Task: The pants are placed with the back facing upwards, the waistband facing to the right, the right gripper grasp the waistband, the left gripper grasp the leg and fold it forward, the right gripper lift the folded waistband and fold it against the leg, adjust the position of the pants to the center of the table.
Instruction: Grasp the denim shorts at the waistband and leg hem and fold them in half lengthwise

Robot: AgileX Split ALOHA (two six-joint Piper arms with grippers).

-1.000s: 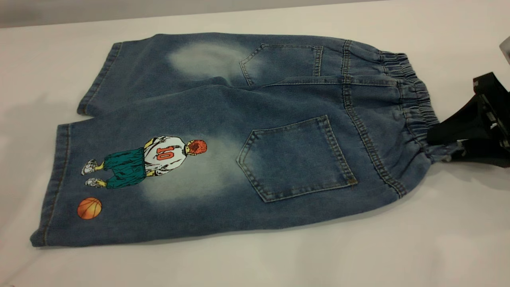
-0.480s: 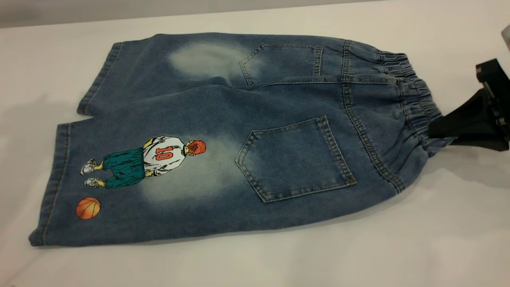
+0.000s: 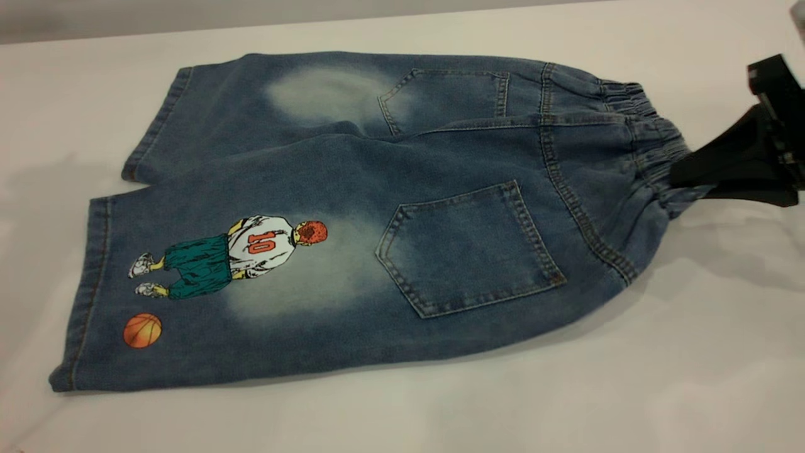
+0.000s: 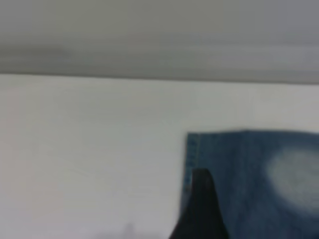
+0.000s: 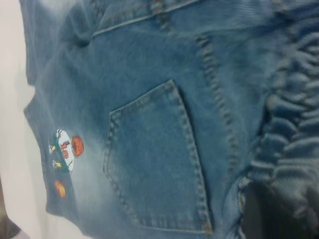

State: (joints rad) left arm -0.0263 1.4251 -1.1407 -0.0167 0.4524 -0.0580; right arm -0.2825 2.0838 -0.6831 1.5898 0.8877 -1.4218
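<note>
The right gripper (image 3: 682, 173) is pinching the waistband (image 3: 654, 148) and has it raised off the table (image 3: 692, 352), the pants (image 3: 352, 214) otherwise lie flat, and the left gripper (image 4: 199, 209) seems parked by a hem, fingers unclear.

bare table (image 3: 692, 352) rings the pants (image 3: 352, 189) (nothing else blocks passage).

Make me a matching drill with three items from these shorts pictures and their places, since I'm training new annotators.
Things:
1. black right tool
2. orange basketball print
3. pale faded patch on the plain leg

Places:
A. near the printed leg's hem
B. far side of the blue denim shorts
C. clamped on the gathered elastic waistband

Pairs: 1-C, 2-A, 3-B
</note>
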